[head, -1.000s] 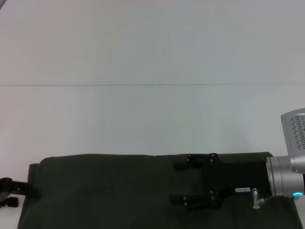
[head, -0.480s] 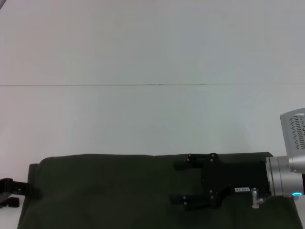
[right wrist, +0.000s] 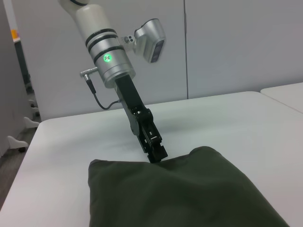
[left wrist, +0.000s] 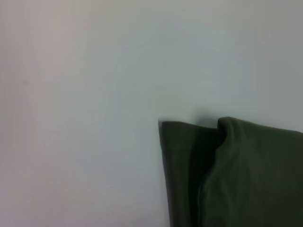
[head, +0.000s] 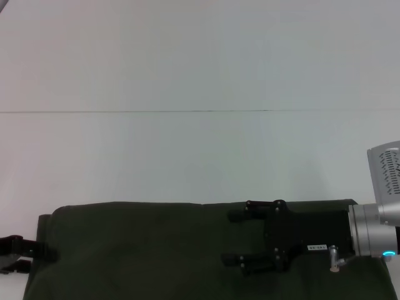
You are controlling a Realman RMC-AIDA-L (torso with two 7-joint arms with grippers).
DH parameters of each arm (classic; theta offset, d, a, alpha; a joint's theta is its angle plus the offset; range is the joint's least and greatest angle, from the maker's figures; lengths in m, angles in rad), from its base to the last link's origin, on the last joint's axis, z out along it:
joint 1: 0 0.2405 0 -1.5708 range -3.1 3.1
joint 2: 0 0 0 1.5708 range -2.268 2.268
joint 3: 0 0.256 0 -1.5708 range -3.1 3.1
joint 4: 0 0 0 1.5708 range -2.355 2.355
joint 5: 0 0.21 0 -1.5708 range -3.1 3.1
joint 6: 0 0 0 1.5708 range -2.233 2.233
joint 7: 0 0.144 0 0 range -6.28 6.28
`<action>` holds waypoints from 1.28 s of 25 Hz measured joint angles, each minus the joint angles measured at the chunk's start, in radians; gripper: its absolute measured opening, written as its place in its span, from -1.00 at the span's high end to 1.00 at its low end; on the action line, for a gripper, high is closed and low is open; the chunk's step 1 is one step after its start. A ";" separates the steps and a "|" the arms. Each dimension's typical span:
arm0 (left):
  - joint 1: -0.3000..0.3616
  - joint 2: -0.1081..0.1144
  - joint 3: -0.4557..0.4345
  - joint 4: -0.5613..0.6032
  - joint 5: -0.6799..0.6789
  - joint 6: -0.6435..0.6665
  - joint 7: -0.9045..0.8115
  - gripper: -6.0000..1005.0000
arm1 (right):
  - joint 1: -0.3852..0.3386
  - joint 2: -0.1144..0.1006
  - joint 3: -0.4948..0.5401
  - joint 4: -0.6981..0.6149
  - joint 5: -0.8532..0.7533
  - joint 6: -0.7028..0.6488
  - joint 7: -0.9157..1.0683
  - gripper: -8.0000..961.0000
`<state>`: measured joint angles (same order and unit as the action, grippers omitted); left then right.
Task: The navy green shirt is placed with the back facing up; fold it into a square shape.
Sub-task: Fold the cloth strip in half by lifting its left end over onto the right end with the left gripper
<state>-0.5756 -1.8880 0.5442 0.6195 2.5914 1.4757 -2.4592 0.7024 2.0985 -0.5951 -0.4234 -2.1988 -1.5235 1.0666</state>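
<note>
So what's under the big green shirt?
The navy green shirt lies on the white table. Anything between them is covered. The right gripper hovers open over it; the left gripper touches its edge.

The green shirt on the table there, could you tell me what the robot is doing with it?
The navy green shirt lies on the white table, already folded into a long band. The left gripper is down at the shirt's left end, where the cloth bulges. The right gripper hovers over the right half with its fingers open, holding nothing. The square is not finished yet.
</note>
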 joint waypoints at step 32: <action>-0.056 -0.022 0.019 -0.030 -0.004 0.029 -0.017 -0.32 | 0.008 0.001 0.000 0.000 0.001 0.009 0.004 -0.81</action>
<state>-0.6315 -1.9102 0.5634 0.5897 2.5869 1.5050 -2.4759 0.7103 2.0990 -0.5951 -0.4233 -2.1981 -1.5140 1.0707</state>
